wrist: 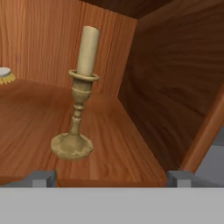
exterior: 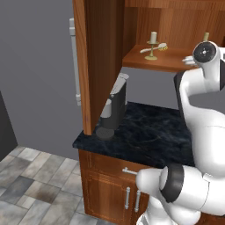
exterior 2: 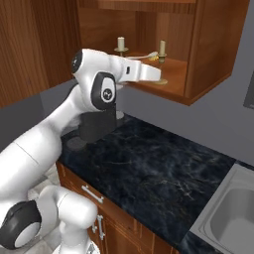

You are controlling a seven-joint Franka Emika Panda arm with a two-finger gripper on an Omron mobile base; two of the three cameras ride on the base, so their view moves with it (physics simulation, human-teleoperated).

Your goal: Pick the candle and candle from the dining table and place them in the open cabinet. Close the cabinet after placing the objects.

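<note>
Reddish-brown wooden wall cabinet (exterior: 103,66), door swung open, long vertical silver bar handle (exterior: 74,61) on the door's outer face. Both candles stand on the cabinet's bottom shelf (wrist: 39,118).

Thin cream taper candle on a slender brass stick (wrist: 79,100): upright, base flat on the shelf, toward the right side wall and nearer the front edge than the back panel. In the hand view it sits just ahead of the gripper (wrist: 111,177), left of centre between the two light grey finger tips (wrist: 41,178). Jaws stand wide apart and hold nothing; neither tip touches the candlestick.

Other thin cream candle on a brass stick (wrist: 5,75): farther left and deeper on the shelf, beyond the left edge of the hand view. In the right base view it appears as a small cream taper (exterior 2: 120,44) near the back, with the first one to its right beyond the white hand. The left base view shows a candle (exterior: 152,44) upright on the shelf, near its left end.

White arm (exterior 2: 94,84) reaches up from the base to the front edge of the shelf, hand roughly level. Below the cabinet, black white-veined marble counter top (exterior 2: 149,168); a dark coffee machine (exterior: 115,107) stands on it near the left corner, under the door. Steel sink (exterior 2: 230,213) at the counter's right end. Wooden base cabinets with short silver handles (exterior: 127,197) under the counter.
</note>
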